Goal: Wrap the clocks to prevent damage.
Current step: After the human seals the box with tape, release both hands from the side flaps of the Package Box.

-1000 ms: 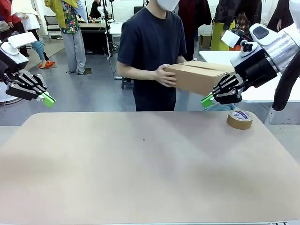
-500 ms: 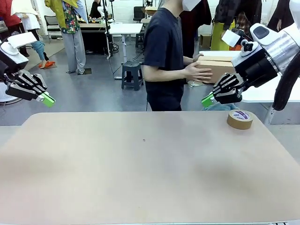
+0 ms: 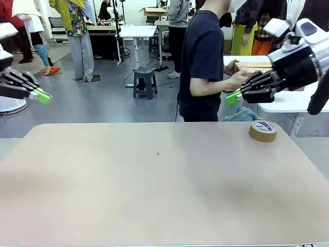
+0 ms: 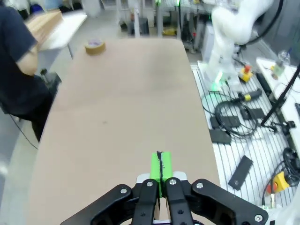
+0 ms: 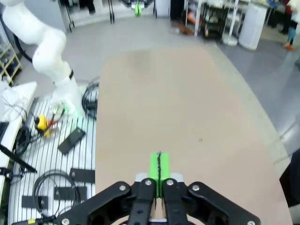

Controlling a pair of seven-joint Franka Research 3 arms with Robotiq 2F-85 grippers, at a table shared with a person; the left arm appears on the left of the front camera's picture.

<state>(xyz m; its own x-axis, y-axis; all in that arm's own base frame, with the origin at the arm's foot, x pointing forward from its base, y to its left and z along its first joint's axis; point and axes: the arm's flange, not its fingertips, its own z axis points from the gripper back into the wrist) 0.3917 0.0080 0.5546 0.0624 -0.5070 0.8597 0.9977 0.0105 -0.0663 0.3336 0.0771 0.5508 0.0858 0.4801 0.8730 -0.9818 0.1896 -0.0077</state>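
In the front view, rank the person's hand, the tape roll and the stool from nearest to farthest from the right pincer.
From the right pincer:
1. Person's hand, just above its tips.
2. Tape roll, below on the table's far right.
3. Stool, on the floor beyond the table, toward the left.

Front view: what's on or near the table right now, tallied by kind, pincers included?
Roll of brown packing tape: 1
Cardboard box, on the side table behind, the person's hand on it: 1
Pincers: 2, left pincer and right pincer, both shut and holding nothing
Clocks: 0
Total: 4
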